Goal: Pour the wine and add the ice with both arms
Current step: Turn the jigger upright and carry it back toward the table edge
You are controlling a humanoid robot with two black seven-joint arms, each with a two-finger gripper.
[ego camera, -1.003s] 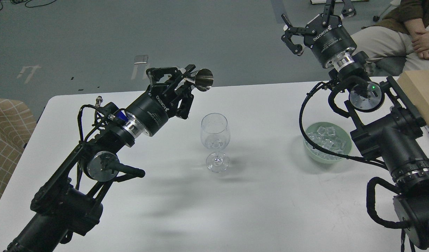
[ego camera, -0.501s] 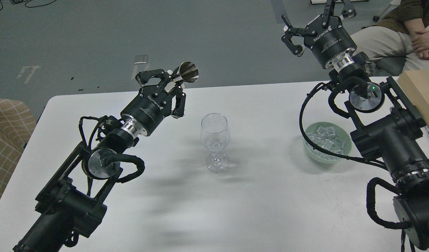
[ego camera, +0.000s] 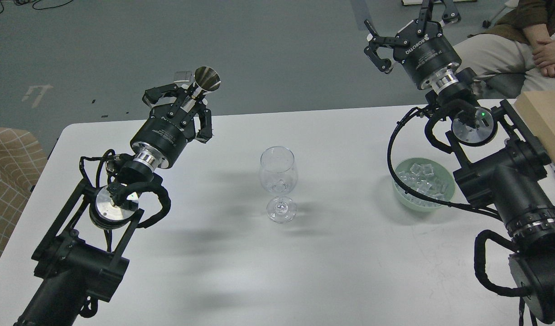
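A clear stemmed wine glass [ego camera: 278, 183] stands upright mid-table, with faint clear contents low in its bowl. My left gripper [ego camera: 190, 100] is shut on a small steel jigger [ego camera: 205, 80], held high at the table's far left, well left of the glass, its open cone pointing up and away. No stream of wine shows. A pale green bowl [ego camera: 402, 194] holds several clear ice cubes [ego camera: 423, 179] at the right. My right gripper [ego camera: 406, 22] is open and empty, raised beyond the table's far edge, above and behind the bowl.
The white table [ego camera: 340, 253] has its far edge just behind both grippers. A wooden block [ego camera: 547, 122] sits at the right edge. A seated person [ego camera: 522, 40] is at the back right. A checked cushion [ego camera: 5, 176] lies left of the table.
My left arm has swung left and back with the jigger, away from the glass, turning the jigger from tipped sideways to more upright. The right arm has barely moved.
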